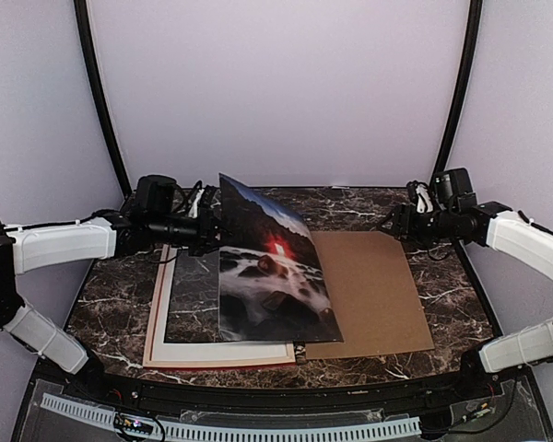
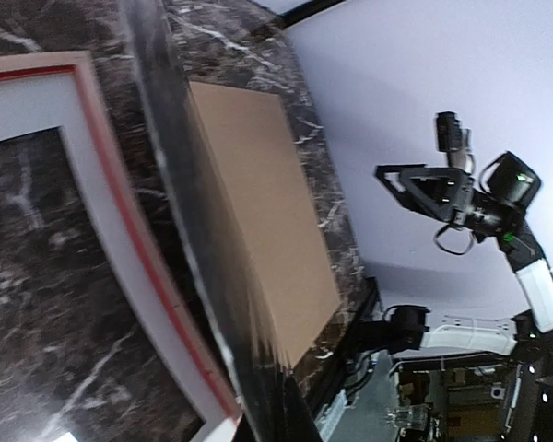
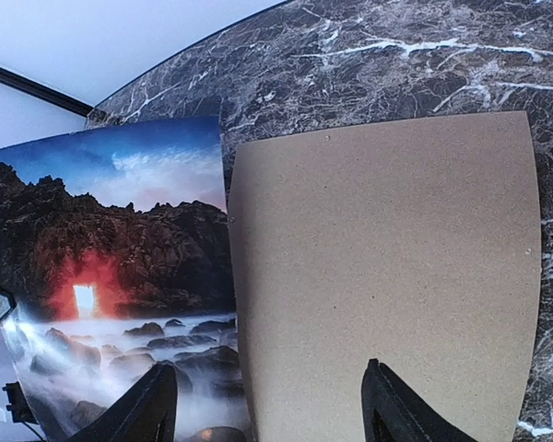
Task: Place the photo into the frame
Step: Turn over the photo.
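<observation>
Photo (image 1: 272, 267) tilted over frame (image 1: 151, 322)
Left tool (image 1: 210, 230) pinches its edge, right tool (image 3: 269, 373) gapes empty; I should lay it flat, square inside.

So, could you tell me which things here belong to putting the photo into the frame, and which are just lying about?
Part of the job: photo, tilted up in the shut left tool; frame, flat on the table.
Lying about: white mat inside the frame; brown backing board beside it, below the open right tool.
</observation>
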`<action>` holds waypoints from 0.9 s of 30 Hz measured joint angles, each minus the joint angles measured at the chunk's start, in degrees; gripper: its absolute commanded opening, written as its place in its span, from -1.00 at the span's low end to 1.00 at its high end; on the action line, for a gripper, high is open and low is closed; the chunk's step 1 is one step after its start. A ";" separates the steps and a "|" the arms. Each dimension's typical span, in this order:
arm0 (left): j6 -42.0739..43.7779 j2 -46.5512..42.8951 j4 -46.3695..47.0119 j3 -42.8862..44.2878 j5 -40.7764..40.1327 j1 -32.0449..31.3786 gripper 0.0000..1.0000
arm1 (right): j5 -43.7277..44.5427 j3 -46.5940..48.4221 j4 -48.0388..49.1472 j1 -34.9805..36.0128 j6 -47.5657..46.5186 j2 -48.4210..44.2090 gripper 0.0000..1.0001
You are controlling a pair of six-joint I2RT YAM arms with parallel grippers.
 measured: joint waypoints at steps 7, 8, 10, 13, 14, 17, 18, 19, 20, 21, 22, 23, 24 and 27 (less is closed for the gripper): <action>11.08 -0.70 -20.61 0.02 -1.07 9.40 -1.00 | 0.02 -0.98 0.33 0.07 0.00 1.36 0.39; 12.13 -0.70 -22.29 0.02 -1.09 9.84 -1.00 | 0.00 -1.05 0.35 0.20 0.00 1.38 0.40; 13.77 -0.72 -24.72 0.09 -0.98 10.23 -1.00 | 0.00 -1.09 0.72 0.87 0.00 1.53 0.42; 15.26 -0.83 -27.02 1.22 -0.57 10.32 -1.00 | 0.00 -1.01 1.68 3.17 -0.11 2.43 0.44; 15.78 -0.96 -28.20 2.34 -0.59 10.32 -1.00 | 0.04 -0.76 1.75 4.48 -0.22 3.19 0.45; 17.62 -1.68 -32.26 7.63 -1.11 10.32 -1.00 | 0.20 0.59 1.77 7.65 -0.81 5.68 0.46; 18.36 -2.14 -34.18 10.05 -1.73 10.32 -1.00 | 0.44 1.49 1.68 8.87 -1.07 6.80 0.47; 19.39 -2.67 -36.57 13.03 -2.40 10.34 -1.00 | 0.61 2.14 1.66 9.62 -1.25 7.48 0.47; 20.35 -3.02 -38.53 15.65 -3.34 10.34 -1.00 | 0.92 2.95 1.64 10.40 -1.42 8.22 0.47; 21.75 -3.52 -41.35 19.50 -4.87 10.40 -1.00 | 1.11 3.78 1.60 11.10 -1.55 8.87 0.47; 22.93 -3.89 -43.32 22.16 -6.27 10.45 -1.00 | 1.31 4.42 1.57 11.58 -1.68 9.31 0.48; 24.37 -4.33 -46.14 25.44 -8.55 10.47 -1.00 | 1.49 5.64 1.62 12.13 -1.90 10.12 0.48; 25.77 -4.74 -49.09 28.61 -11.10 10.49 -1.00 | 1.51 5.90 1.64 12.48 -1.95 10.25 0.48; 29.35 -5.44 -57.94 36.20 -20.76 10.47 -1.00 | 1.73 7.61 1.62 13.27 -2.16 11.47 0.48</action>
